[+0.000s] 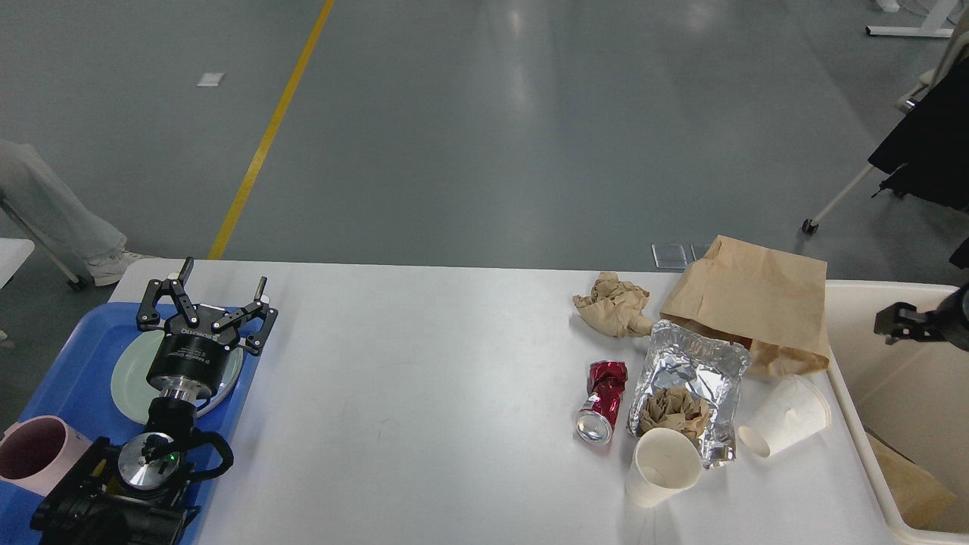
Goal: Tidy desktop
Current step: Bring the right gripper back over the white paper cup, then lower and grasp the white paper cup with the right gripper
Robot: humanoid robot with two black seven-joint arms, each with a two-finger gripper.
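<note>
Left pincer [219, 281] hangs over the blue tray [72, 356] at the left end of the tabletop [424, 409], its two fingers spread wide with nothing between them. Under its wrist lies a pale green plate [127, 378] on the tray, and a pink mug [34, 454] stands at the tray's near corner, partly cut by the picture's edge.

This large white tabletop with rounded corners fills the lower half of the view, bare across its middle stretch. Toward its right end sits a cluster of litter. A crumpled brown paper wad [613, 303] lies near the far edge, just beside a flat brown paper bag [753, 291]. Nearer, a crushed red can [602, 400] lies on its side, just left of a foil container [693, 371] that holds a second crumpled brown paper [670, 409]. One white paper cup [666, 465] stands upright, touching the foil's near edge; another paper cup [787, 416] lies tipped over to the right of the foil.

Beyond the right edge stands a cream bin [855, 409] with a piece of brown paper [908, 488] in its bottom. Above the bin hovers the right pincer [897, 324], small and dark at the picture's edge; I cannot tell how far it is open or whether it holds anything.
</note>
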